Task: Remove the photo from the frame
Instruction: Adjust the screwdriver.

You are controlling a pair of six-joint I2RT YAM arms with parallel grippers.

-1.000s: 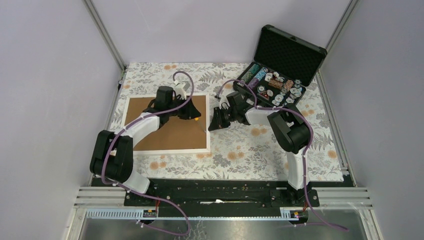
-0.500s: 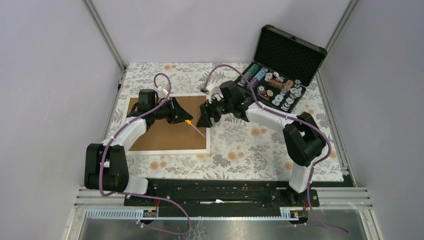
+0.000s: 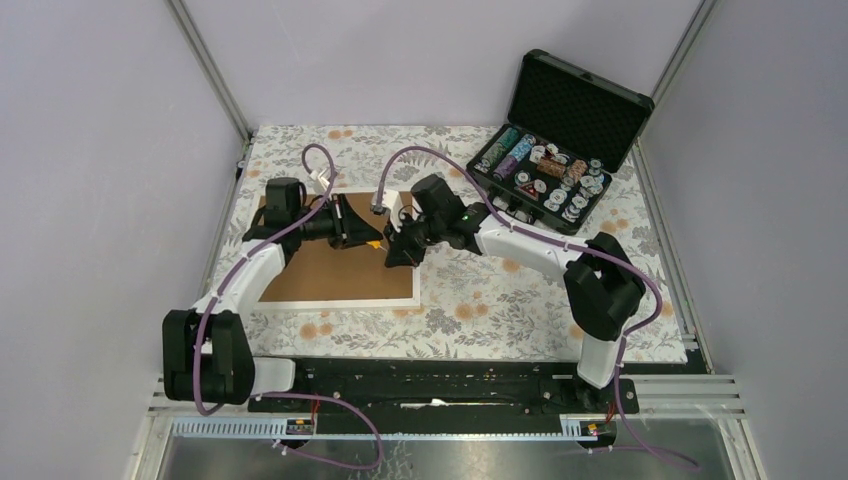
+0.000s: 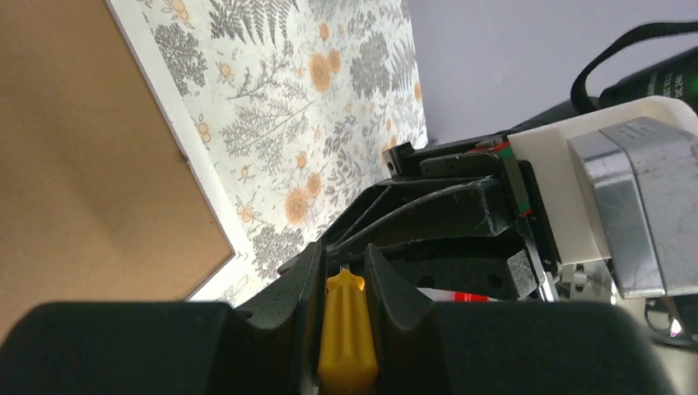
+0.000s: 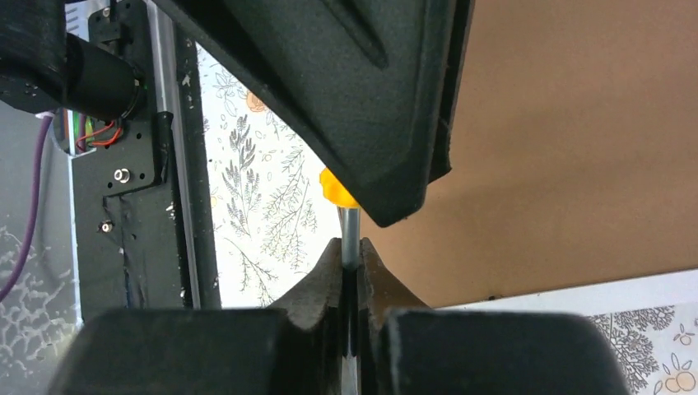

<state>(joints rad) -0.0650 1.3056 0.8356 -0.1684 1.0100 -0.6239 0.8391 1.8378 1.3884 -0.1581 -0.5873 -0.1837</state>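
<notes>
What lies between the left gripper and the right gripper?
A screwdriver bridges them: the left gripper grips its yellow handle, the right gripper pinches its metal shaft. Each wrist view shows its own grip.

The left arm (image 3: pixel 262 268) and right arm (image 3: pixel 530 245) are black and white. Purple cables (image 3: pixel 420 150) loop over them. The fingers (image 4: pixel 391 292) are black.

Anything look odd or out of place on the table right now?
One screwdriver is gripped at both ends over the frame's right side: left hand on its yellow handle, right hand on its metal shaft. The frame lies flat, back up.
</notes>
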